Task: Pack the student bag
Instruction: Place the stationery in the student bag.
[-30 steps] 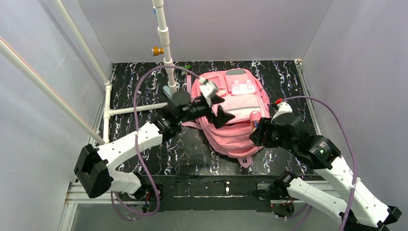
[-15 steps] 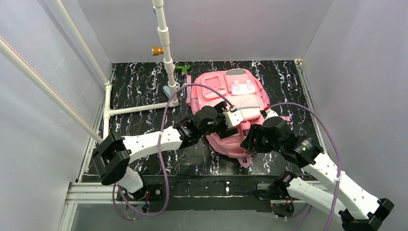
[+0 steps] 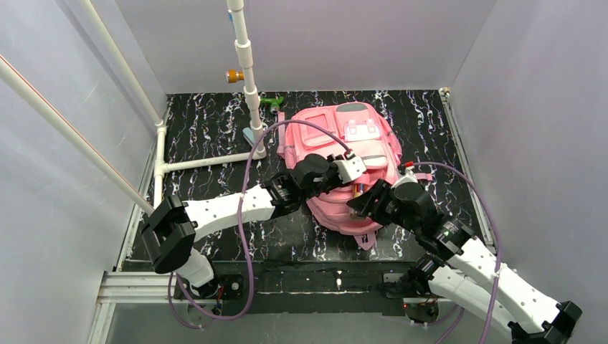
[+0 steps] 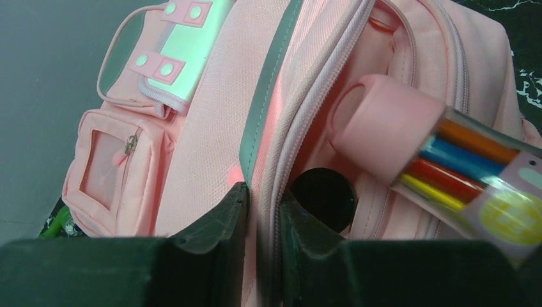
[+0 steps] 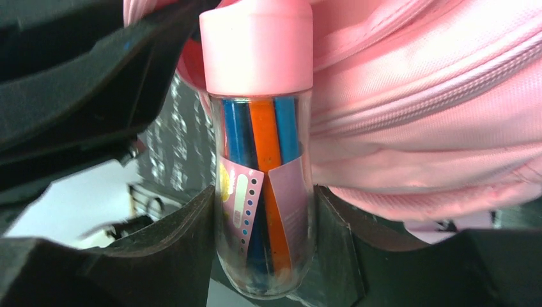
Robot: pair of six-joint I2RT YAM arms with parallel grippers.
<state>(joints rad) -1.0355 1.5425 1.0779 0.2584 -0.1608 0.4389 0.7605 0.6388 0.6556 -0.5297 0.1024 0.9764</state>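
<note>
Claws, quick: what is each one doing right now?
Left claw: closed, pinching the student bag at its zip opening's edge.
Right claw: holding the pen tube.

This is a robotics lab test cell, not a lived-in room. Plain pale panel walls (image 3: 344, 43) box in a black, white-veined surface (image 3: 208, 129) from 9 through 12 to 3 o'clock. A white pipe frame (image 3: 248, 79) with an orange fitting (image 3: 233, 75) stands at 11 o'clock. At 6 o'clock an aluminium rail (image 3: 125, 287) runs by the bases of the left arm (image 3: 222, 208) and right arm (image 3: 502, 272), which trail purple cables (image 3: 244, 222).
</note>
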